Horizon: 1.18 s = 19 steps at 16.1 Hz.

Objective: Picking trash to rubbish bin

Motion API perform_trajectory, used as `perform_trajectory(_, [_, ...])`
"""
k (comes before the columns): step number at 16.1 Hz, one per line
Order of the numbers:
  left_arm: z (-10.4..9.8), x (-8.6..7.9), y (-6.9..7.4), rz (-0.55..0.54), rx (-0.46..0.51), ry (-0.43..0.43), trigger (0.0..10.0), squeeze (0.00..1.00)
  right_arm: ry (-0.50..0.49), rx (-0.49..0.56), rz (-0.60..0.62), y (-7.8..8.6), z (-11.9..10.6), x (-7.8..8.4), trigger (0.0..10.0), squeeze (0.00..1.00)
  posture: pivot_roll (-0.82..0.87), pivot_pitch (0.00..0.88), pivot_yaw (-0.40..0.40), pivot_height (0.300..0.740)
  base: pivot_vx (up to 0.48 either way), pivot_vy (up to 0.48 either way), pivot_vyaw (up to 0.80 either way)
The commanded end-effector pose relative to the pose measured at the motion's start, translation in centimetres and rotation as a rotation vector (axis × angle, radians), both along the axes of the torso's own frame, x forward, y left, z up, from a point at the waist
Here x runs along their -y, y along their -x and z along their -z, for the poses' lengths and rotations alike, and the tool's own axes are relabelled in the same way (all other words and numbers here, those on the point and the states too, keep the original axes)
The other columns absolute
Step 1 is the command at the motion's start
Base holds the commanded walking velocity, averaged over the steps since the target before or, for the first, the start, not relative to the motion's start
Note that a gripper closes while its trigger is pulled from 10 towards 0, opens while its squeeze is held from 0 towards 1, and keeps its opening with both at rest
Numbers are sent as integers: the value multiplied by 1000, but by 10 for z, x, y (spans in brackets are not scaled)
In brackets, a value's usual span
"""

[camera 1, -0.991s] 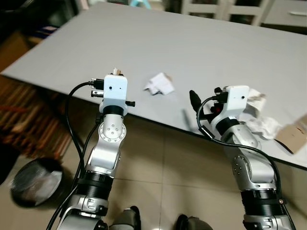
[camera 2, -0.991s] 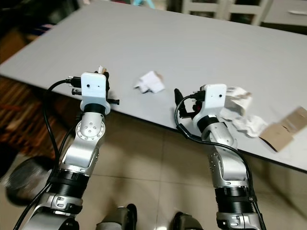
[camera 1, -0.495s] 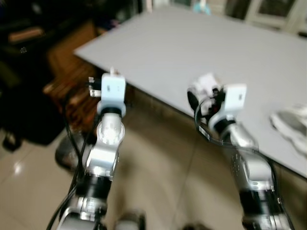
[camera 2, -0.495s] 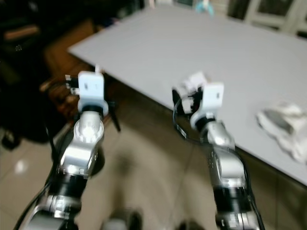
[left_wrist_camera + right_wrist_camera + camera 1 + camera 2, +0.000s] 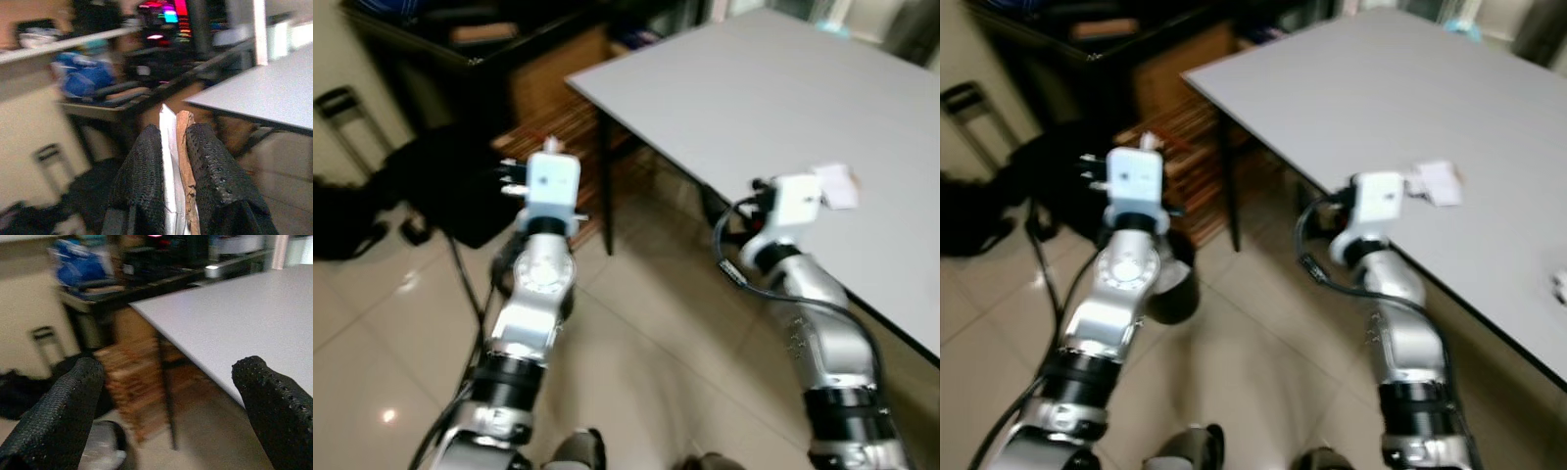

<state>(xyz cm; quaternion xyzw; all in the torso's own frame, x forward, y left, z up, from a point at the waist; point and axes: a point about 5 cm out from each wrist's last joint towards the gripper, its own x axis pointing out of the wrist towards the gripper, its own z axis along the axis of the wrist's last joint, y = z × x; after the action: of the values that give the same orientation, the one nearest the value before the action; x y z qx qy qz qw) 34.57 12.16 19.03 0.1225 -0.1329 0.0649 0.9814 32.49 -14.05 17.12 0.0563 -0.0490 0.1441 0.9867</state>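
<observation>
My left gripper [image 5: 173, 129] is shut on a piece of trash [image 5: 177, 161], a thin white sheet pressed against a brown cardboard strip, held upright between the fingers. Its tip [image 5: 548, 144] pokes up above the left wrist, out over the floor beside the table. The right gripper [image 5: 170, 367] is open wide with nothing in it, near the table edge. A dark round rubbish bin [image 5: 1173, 286] stands on the floor just behind my left forearm. A crumpled white paper [image 5: 835, 184] lies on the grey table [image 5: 773, 78] beyond the right wrist.
A black table leg [image 5: 605, 186] stands at the table's corner, with a brown slatted wooden thing [image 5: 1185, 137] under it. Dark bags and a black frame [image 5: 352, 196] crowd the floor on the left. Beige tiled floor [image 5: 646, 372] spreads in front of me.
The whole view has swung left, so the table sits at the right and the floor and bin come in. Left gripper still holds the trash; right stays open.
</observation>
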Motion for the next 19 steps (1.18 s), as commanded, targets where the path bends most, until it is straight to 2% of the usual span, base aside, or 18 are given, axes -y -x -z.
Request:
perform_trajectory(1, [-2, 4, 1, -2, 4, 6, 10000, 0, 10, 3, 13, 0, -1, 4, 10000, 0, -63, 143, 37, 740, 0, 0, 800])
perform_trajectory(8, [1, 3, 1, -1, -10, 8, 10000, 0, 9, 3, 2, 0, -1, 3, 10000, 0, -60, 136, 36, 740, 0, 0, 771])
perform_trajectory(10, [2, 5, 0, 16, -20, 17, 10000, 0, -3, -4, 7, -1, 0, 3, 10000, 0, -61, 134, 36, 740, 0, 0, 0])
perform_trajectory(13, [12, 6, 0, 47, -84, 110, 10000, 0, 1, -10, 3, -1, 1, 2, 10000, 0, -63, 133, 34, 740, 0, 0, 0])
perform_trajectory(15, [12, 6, 1, 56, -69, 111, 10000, 0, 2, -13, 5, -1, 2, 3, 10000, 0, -63, 135, 33, 740, 0, 0, 0])
perform_trajectory(17, [13, 7, 2, 80, -68, 157, 10000, 0, 2, -14, 4, -1, 2, 3, 10000, 0, -61, 136, 29, 740, 0, 0, 0])
perform_trajectory(19, [14, 7, 2, 80, -81, 154, 10000, 0, 1, -18, 7, -1, 2, 2, 10000, 0, -60, 139, 28, 740, 131, 0, 0])
